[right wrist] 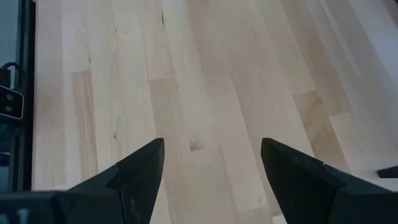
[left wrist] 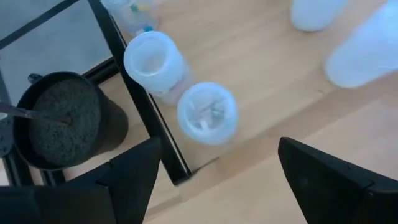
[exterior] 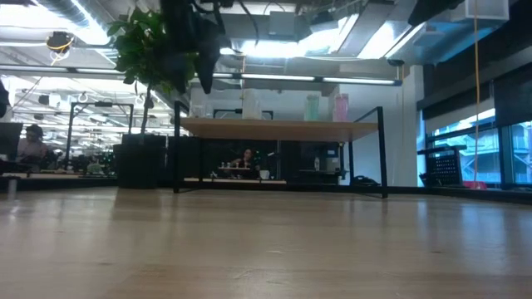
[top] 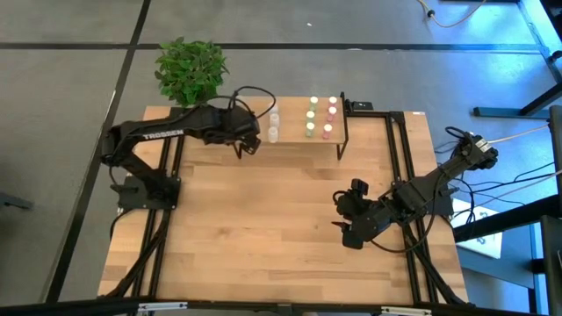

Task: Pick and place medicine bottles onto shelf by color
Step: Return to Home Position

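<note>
Nearest to us, the right gripper (top: 341, 215) hangs over the right part of the bench (top: 246, 228), towards its near edge. Its fingers (right wrist: 140, 171) are spread apart with only bare wood between them. Farther back, the left gripper (top: 248, 143) sits just beside the left end of the shelf (top: 294, 123), its fingers (left wrist: 134, 177) released and holding nothing. The shelf stands along the bench's far edge and carries the medicine bottles sorted by colour: several clear bottles (top: 273, 125) at its left end, just ahead of the left gripper, then three green-capped bottles (top: 311, 115), then three pink-capped bottles (top: 332, 115) by its right end. Beyond, at the far left corner, stands a potted plant (top: 189, 70).
</note>
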Tool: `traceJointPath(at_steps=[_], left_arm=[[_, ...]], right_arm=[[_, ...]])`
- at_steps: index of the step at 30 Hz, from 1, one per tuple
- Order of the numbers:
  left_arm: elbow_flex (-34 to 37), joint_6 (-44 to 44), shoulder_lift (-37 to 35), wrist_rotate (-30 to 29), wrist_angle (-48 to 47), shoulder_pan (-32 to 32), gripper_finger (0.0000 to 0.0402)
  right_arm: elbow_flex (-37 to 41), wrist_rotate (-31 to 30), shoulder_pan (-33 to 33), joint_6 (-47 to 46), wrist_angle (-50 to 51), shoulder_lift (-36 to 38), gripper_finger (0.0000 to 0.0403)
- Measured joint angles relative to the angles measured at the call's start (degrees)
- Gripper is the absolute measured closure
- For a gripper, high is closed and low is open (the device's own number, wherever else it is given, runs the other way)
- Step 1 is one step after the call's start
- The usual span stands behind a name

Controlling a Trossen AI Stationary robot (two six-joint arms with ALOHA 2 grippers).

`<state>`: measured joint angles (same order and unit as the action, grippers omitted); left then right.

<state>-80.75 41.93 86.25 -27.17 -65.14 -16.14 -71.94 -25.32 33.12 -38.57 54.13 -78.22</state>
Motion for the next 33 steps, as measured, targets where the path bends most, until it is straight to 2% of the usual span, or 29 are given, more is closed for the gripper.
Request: traceJointPath(at_steps=[8, 13, 18, 22, 27, 33], left_arm=[[-0.03, -2.66, -5.14, 0.08, 0.68, 5.51, 0.0083], [-0.04, -6.6, -9.95, -0.04, 3.49, 11.74, 0.0083], [-0.04, -7.94, -14.46, -3.4, 6.48, 20.02, 0.0092], [-0.04, -9.08, -16.82, -6.53, 7.74, 26.75, 0.0133], [-0.04, -10.1, -18.33, -11.92, 7.01, 34.13, 0.0208], [-0.04, -15.73, -19.8, -13.06, 6.43, 41.15, 0.0299]], right_arm=[[0.0, 0.02, 0.0, 0.01, -0.24, -0.01, 0.0132], [0.0, 0.0, 0.0, 0.01, -0.41, -0.01, 0.0132], [0.0, 0.0, 0.0, 0.01, -0.5, 0.0, 0.0132], [0.0, 0.0, 0.0, 0.01, -0.59, 0.0, 0.0132], [0.0, 0.0, 0.0, 0.01, -0.61, -0.01, 0.0132], [0.0, 0.0, 0.0, 0.01, -0.61, 0.0, 0.0132]])
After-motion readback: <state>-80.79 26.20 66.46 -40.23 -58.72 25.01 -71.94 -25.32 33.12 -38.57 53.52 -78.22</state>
